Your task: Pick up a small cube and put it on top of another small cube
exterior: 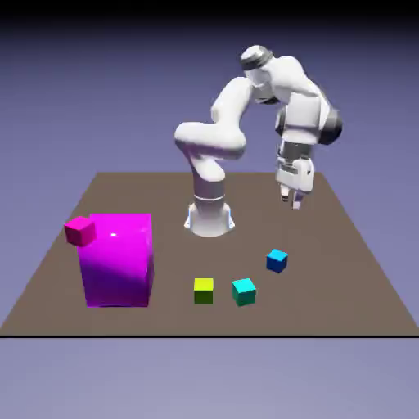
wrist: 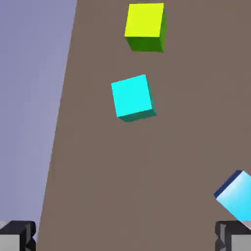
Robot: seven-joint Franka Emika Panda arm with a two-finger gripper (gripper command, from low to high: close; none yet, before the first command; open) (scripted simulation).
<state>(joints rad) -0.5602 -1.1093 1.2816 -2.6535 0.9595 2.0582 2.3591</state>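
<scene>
The small dark-blue cube (exterior: pixel 277 260) rests on the brown table (exterior: pixel 352 270), toward the exterior view's right. My gripper (exterior: pixel 290 199) hangs above the table, open and empty, a little farther back than this cube and well above it. In the hand view the blue cube (wrist: pixel 238 196) shows at the lower right edge, just above the right fingertip (wrist: pixel 233 236), partly cut off. A small cyan cube (exterior: pixel 243 290) and a small yellow-green cube (exterior: pixel 204 290) lie side by side near the table's front. The hand view shows the cyan cube (wrist: pixel 132 97) mid-frame and the yellow-green cube (wrist: pixel 144 25) at the top.
A large magenta cylinder lies at the exterior view's left, with a small magenta cube (exterior: pixel 79 230) at its upper left corner. The robot's base (exterior: pixel 209 214) stands at the back middle. The table's edge (wrist: pixel 59 122) runs down the hand view's left side.
</scene>
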